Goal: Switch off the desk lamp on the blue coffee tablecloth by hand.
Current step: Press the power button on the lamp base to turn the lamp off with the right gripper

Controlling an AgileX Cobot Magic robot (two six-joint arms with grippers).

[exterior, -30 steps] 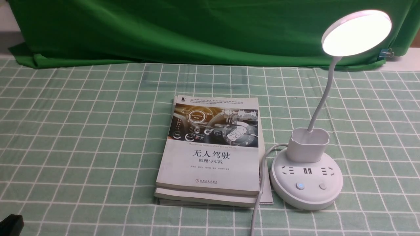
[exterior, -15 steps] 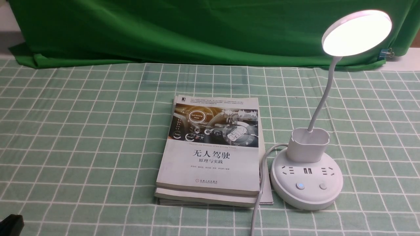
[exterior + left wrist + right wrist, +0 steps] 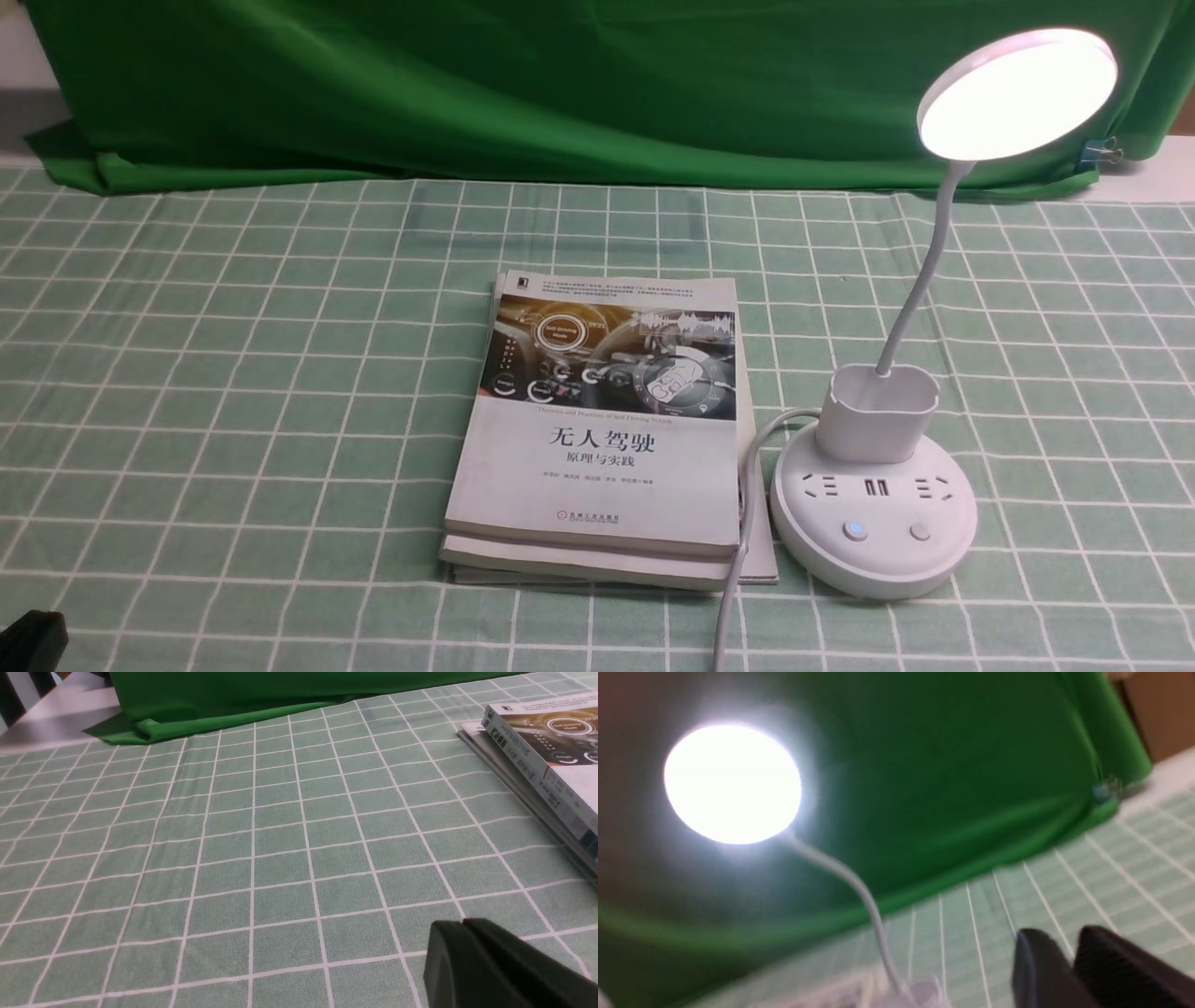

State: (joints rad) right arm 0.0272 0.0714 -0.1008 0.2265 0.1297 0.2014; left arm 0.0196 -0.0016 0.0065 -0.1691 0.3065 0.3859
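Note:
The white desk lamp (image 3: 873,523) stands on the pale green grid tablecloth (image 3: 233,373) at the right, and its round head (image 3: 1018,93) is lit. Its base shows a glowing button (image 3: 853,531) and a plain button (image 3: 920,532). In the front view only a black corner of my left gripper (image 3: 28,639) shows, at the bottom left. In the left wrist view my left gripper (image 3: 462,924) is shut and empty, low over the cloth. My right gripper (image 3: 1057,938) is slightly open and empty. The lit lamp head (image 3: 732,781) shows blurred in the right wrist view, ahead of that gripper.
A stack of books (image 3: 607,429) lies just left of the lamp base and shows in the left wrist view (image 3: 551,751) too. The lamp's white cable (image 3: 738,560) runs to the front edge. A dark green backdrop cloth (image 3: 560,84) hangs behind.

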